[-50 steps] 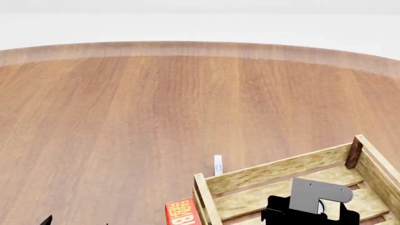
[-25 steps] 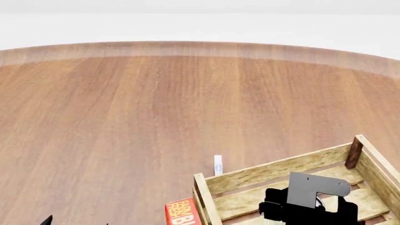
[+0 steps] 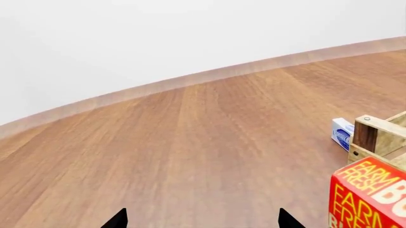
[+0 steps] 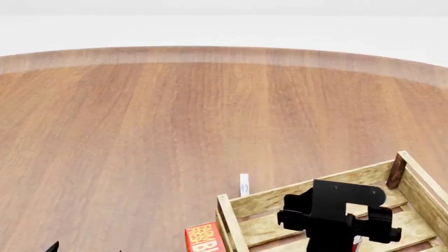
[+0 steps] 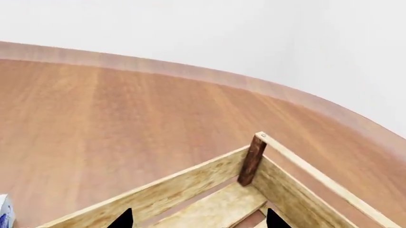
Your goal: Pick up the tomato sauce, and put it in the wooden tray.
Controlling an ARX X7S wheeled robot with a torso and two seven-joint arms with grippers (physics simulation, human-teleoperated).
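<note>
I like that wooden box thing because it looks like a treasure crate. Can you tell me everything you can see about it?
The wooden tray is a big open-topped crate of pale, rough wooden slats with darker brown corner posts. It sits flat on the brown wooden table, at the near right of the head view, partly cut off by the picture's edge. The right gripper hangs over its inside. A red box with yellow letters stands close against its left end, and a small white-and-blue packet lies just behind its far wall.
</note>
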